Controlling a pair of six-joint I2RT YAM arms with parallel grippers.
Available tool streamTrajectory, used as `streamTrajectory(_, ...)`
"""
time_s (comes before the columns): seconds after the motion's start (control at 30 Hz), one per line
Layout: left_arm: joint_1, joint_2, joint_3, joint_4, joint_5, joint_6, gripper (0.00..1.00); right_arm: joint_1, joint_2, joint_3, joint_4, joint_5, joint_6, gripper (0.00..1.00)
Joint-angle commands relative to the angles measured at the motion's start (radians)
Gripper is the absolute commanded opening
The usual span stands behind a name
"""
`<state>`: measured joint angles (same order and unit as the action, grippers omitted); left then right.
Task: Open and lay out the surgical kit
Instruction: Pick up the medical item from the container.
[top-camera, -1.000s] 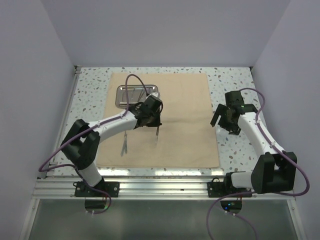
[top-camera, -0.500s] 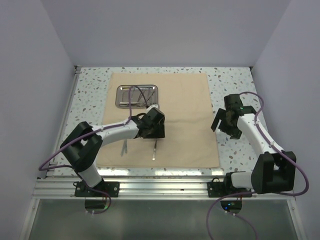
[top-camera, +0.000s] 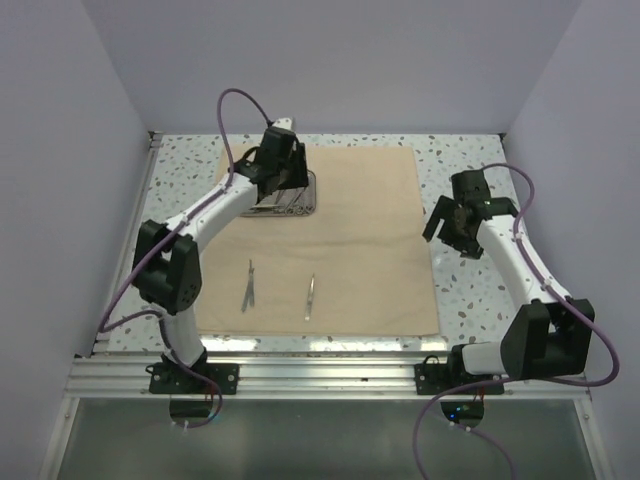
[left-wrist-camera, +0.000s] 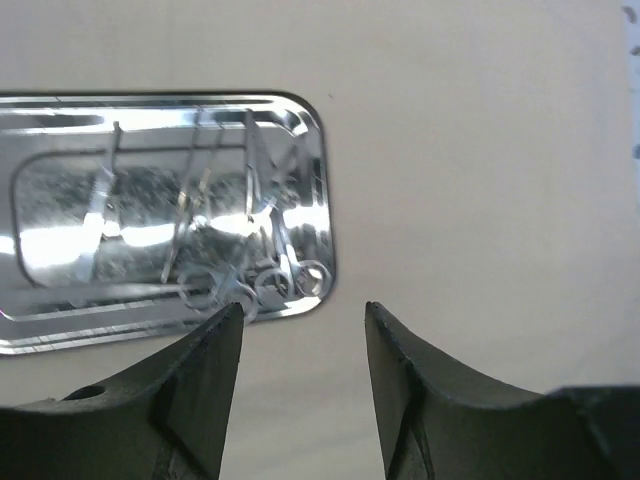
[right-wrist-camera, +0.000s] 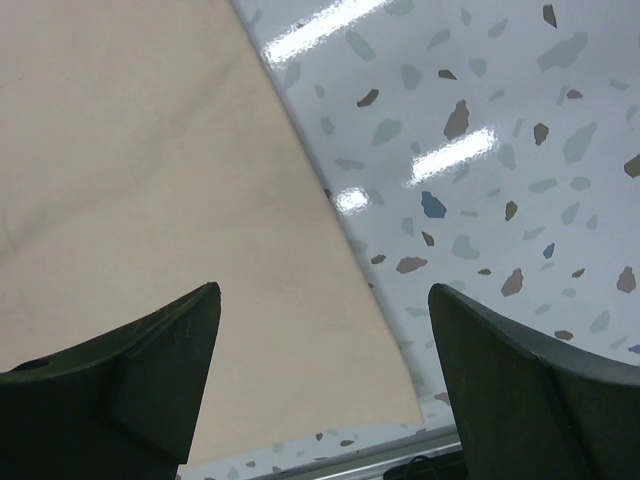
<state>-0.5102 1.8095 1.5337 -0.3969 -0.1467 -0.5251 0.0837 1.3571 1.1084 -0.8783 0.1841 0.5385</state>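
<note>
The beige cloth wrap (top-camera: 370, 240) lies spread flat on the table. The shiny steel tray (top-camera: 306, 207) stands at its far left, partly covered by my left arm. In the left wrist view the tray (left-wrist-camera: 300, 130) holds several thin silver instruments, among them ring-handled ones (left-wrist-camera: 290, 277). My left gripper (top-camera: 287, 185) (left-wrist-camera: 303, 310) hovers open and empty just off the tray's corner, above bare cloth. Two thin silver instruments (top-camera: 247, 285) (top-camera: 310, 297) lie side by side on the near part of the cloth. My right gripper (top-camera: 455, 225) (right-wrist-camera: 320, 290) hangs open and empty over the cloth's right edge (right-wrist-camera: 130, 180).
Speckled terrazzo tabletop (right-wrist-camera: 500, 150) borders the cloth on all sides. White walls close in the left, back and right. An aluminium rail (top-camera: 320, 375) with both arm bases runs along the near edge. Purple cables loop off both arms.
My left gripper opened, left a thin instrument on the near cloth beside the first, and swung back to the tray. The right arm shifted only slightly.
</note>
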Motion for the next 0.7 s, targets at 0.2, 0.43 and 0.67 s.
streamTrajectory(0.2, 0.217, 0.404, 0.391, -0.079, 0.091, 0.229, 0.46, -0.004, 0.034, 0.107, 0.015, 0.025, -0.005, 0.89)
streamTrajectory(0.43, 0.248, 0.530, 0.525, -0.103, 0.061, 0.257, 0.45, -0.007, 0.082, 0.108, 0.007, 0.017, -0.017, 0.89)
streamTrajectory(0.67, 0.266, 0.594, 0.552, -0.091, 0.047, 0.280, 0.44, -0.009, 0.125, 0.116, 0.013, 0.000, -0.018, 0.89)
